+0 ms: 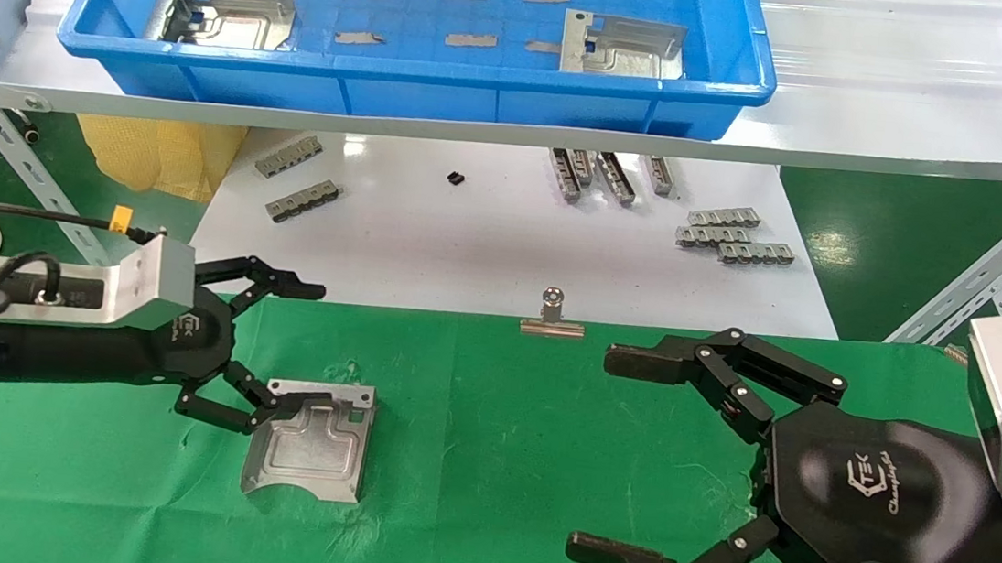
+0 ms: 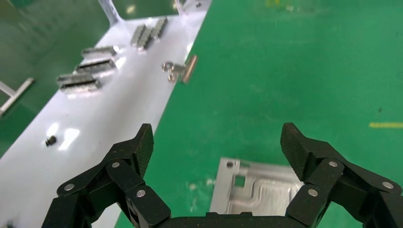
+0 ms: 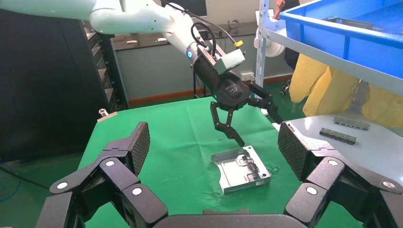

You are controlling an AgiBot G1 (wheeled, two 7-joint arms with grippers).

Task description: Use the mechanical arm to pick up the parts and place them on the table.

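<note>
You are looking at a factory workstation: a blue plastic bin [image 1: 410,80] of stamped metal parts [image 1: 620,47] sits on a white shelf [image 1: 893,126] with slotted-angle legs [image 1: 999,265], above a green-clothed table [image 1: 492,465], over a glossy green floor [image 1: 873,235].

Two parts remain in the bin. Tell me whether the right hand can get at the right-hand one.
Probably yes: the right hand is open, the part lies uncovered in the open-topped blue bin, nothing between.
</note>
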